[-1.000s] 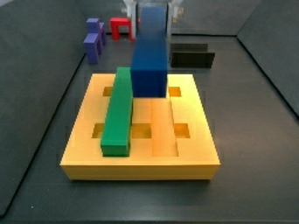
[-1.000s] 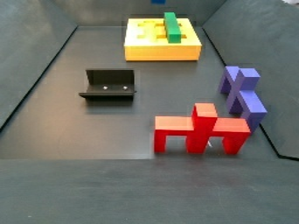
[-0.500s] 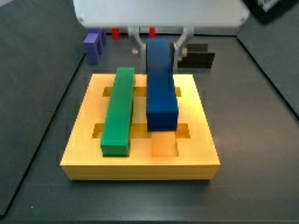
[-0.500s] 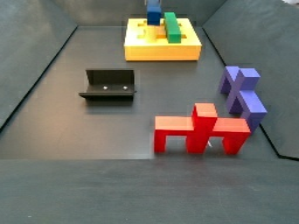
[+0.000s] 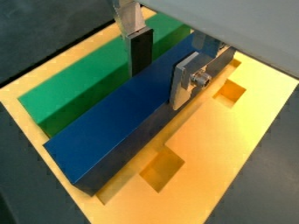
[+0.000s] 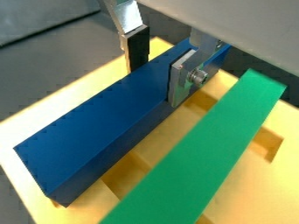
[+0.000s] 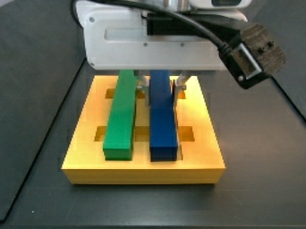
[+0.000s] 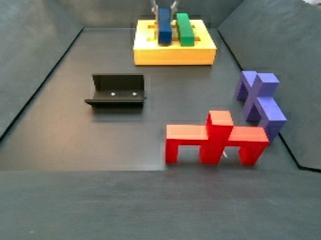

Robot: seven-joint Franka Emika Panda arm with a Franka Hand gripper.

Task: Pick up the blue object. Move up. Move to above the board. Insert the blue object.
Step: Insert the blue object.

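Note:
The blue object (image 7: 164, 125) is a long dark blue bar. It is held level just over a groove of the yellow board (image 7: 143, 168), parallel to the green bar (image 7: 121, 114) and beside it. It also shows in a side view (image 8: 163, 34) and in both wrist views (image 5: 128, 118) (image 6: 100, 131). The gripper (image 7: 164, 86) hangs over the bar's middle. Its fingers (image 5: 184, 79) stand on either side of the bar with the pads against its long faces. In both wrist views the gripper (image 5: 162, 66) (image 6: 158, 63) is shut on the bar.
A violet-blue stepped block (image 8: 260, 97) and a red stepped piece (image 8: 216, 139) stand on the dark floor away from the board. The dark fixture (image 8: 118, 91) stands to one side. Sloped walls enclose the floor.
The blue bar has been lowered, held level, from above the board to just over its groove. The gripper has come down with it.

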